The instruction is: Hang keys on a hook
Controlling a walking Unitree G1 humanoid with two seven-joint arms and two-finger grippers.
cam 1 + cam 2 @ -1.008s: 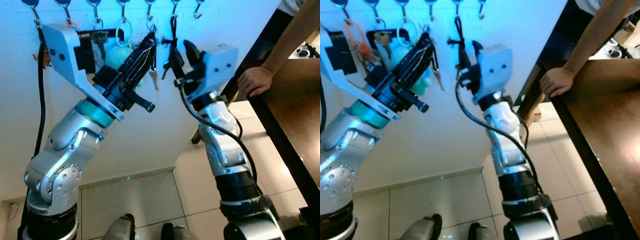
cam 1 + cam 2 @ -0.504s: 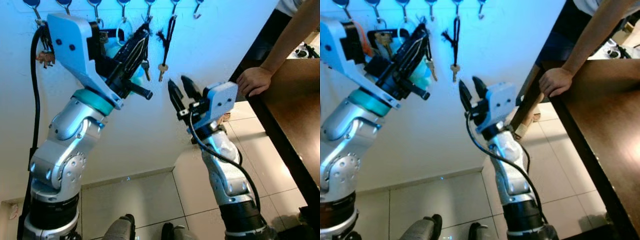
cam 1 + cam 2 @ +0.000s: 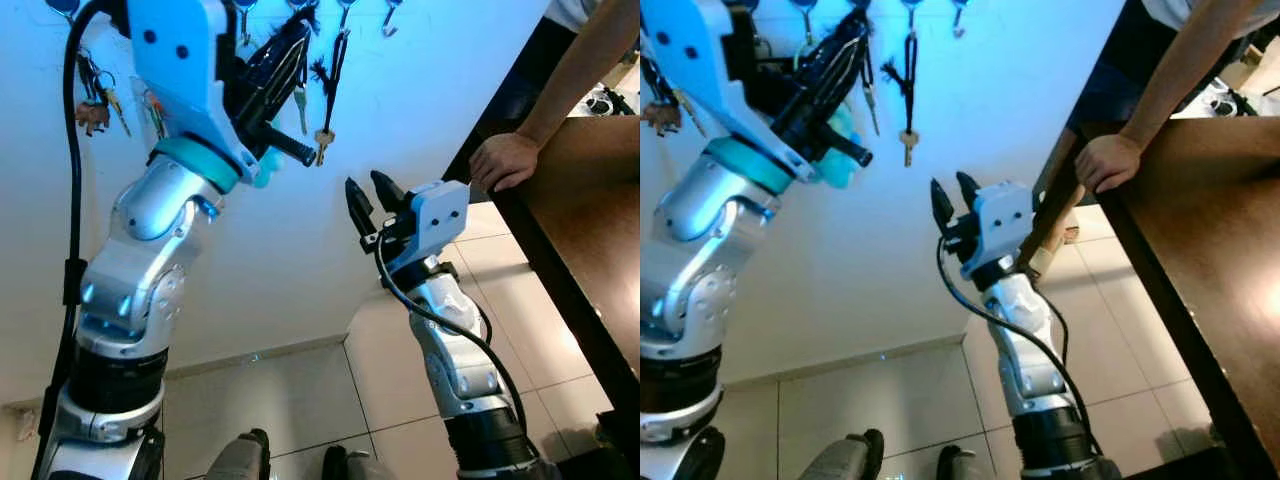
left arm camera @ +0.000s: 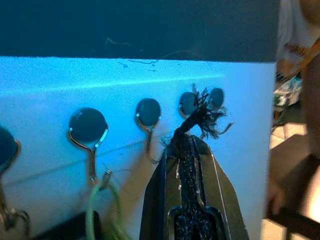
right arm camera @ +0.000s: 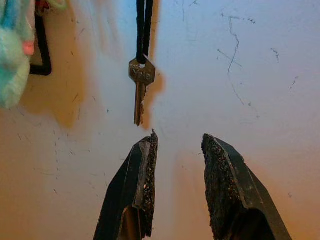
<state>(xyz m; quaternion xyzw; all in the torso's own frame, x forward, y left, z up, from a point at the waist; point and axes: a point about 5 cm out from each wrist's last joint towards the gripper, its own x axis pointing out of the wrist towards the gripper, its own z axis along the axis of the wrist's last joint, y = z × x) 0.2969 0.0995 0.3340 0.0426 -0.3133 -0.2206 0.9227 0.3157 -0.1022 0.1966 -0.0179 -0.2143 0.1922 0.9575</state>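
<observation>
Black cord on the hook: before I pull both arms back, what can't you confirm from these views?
- Whether the black cord sits fully on its hook: in the eye views the hook's end is too small to tell.
- Left gripper contact: in the left wrist view a frayed knot at its fingertips covers the hook behind.
- Brass key markings: too small.
- Other key bunches: partly hidden behind the left arm.

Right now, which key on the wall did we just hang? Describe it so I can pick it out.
Look at the row of hooks along the top of the white wall. Near its right end a black cord hangs straight down, above the open right end effector. The brass key at its end hangs alone, unlike the bunches further left.
</observation>
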